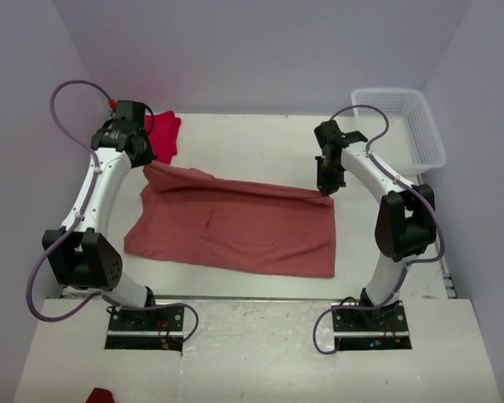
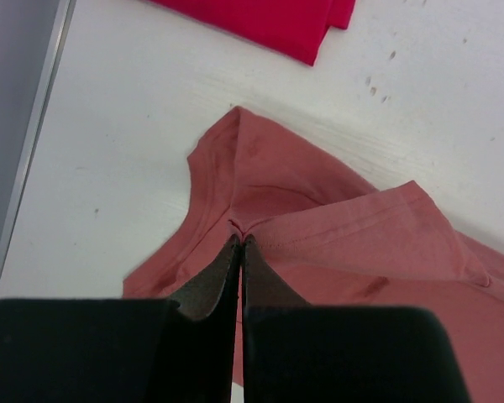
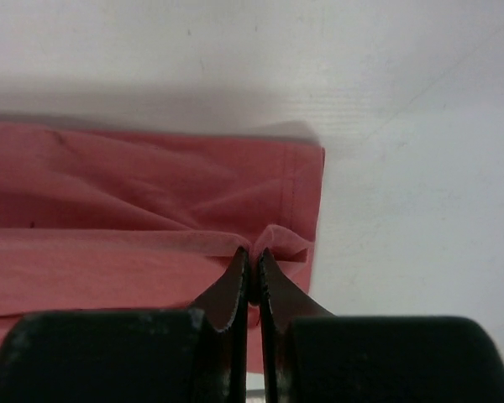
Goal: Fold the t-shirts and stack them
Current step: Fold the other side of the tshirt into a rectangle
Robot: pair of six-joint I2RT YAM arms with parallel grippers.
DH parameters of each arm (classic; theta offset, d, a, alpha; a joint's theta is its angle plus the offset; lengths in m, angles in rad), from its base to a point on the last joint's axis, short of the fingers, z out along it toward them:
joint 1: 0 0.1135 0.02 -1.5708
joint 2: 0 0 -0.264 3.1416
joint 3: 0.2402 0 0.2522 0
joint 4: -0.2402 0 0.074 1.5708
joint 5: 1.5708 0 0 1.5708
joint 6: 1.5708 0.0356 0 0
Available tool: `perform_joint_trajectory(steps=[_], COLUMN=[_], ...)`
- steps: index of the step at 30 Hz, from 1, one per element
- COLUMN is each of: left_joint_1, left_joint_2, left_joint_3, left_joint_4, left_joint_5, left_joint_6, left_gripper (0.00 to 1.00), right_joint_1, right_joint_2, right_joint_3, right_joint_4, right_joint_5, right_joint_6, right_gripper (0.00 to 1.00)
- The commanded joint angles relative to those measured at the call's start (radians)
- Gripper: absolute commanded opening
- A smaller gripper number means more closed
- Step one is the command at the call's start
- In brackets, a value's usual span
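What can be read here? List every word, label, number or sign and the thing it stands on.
None: no readable text in any view.
The salmon-pink t-shirt, the red t-shirt and the white basket are plain.
Any marking on the arm base plates is too small to read.

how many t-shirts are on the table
2: the salmon-pink t-shirt spread centrally; the red t-shirt folded at the far left. A red scrap at the near edge is unclear.
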Motion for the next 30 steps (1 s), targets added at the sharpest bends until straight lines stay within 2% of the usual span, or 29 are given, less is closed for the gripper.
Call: perform_joint_trajectory(steps=[1,9,21,30], left_joint_1=[-0.003,-0.003,-0.003,-0.005], left_joint_2=[-0.067,-0.173,-0.257,-0.283], left_joint_3=[-0.055,-0.190,-0.258,-0.279], left_joint_4=[-0.033,-0.038,-0.098,-0.127], left_joint_5=[-0.056,-0.064,-0.114,-0.096], left_joint_6=[-0.024,-0.030,-0.044,-0.064], left_gripper=[0.00,0.00,0.00,0.00], right_joint_1=[0.029,0.069,0.095,0.115], right_joint_2=[-0.085,-0.159,-0.220,-0.252], right_joint_3=[-0.076,-0.202,-0.301,-0.364], right_joint_4=[0.005,0.022,0.022,0.025], right_joint_5=[0.006,0.013,0.022,0.030], right_joint_6=[0.026,0.059,0.081,0.098], right_gripper=[0.00,0.00,0.00,0.00])
